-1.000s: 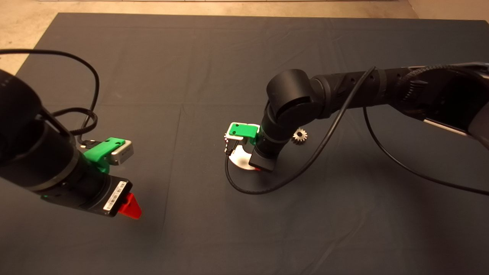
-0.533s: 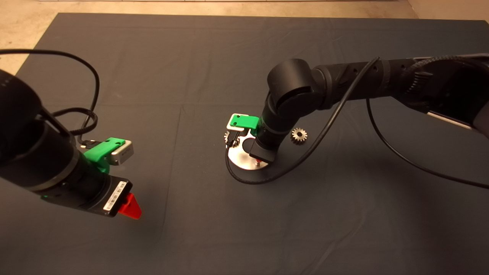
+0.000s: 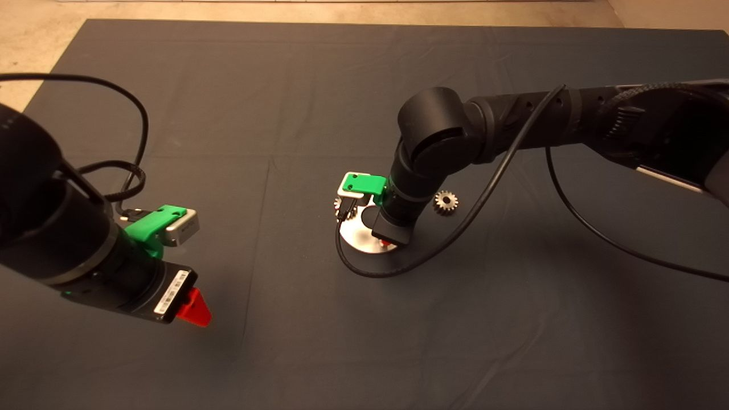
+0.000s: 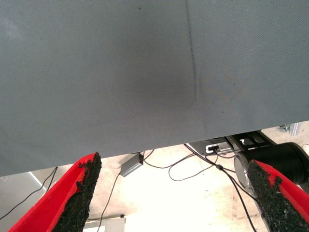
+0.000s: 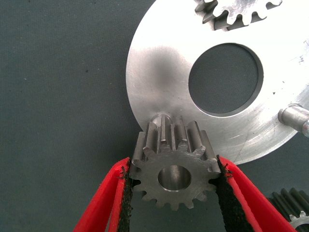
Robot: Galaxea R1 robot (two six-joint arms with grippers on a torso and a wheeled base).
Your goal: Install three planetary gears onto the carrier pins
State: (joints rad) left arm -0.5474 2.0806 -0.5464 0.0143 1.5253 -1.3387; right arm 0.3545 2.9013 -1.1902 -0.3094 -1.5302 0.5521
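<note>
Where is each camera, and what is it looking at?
Head view: from above, looking down at the mat; both black arms show.
Left wrist view: on the left arm, sees mat and floor; left gripper open.
Right wrist view: on the right arm; right gripper holds a gear above a pin.
Shared: the disc.

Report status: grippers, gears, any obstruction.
Right gripper shut on a gear, over a bare pin. One gear seated; another on the mat. Left gripper open, idle. No obstruction.
</note>
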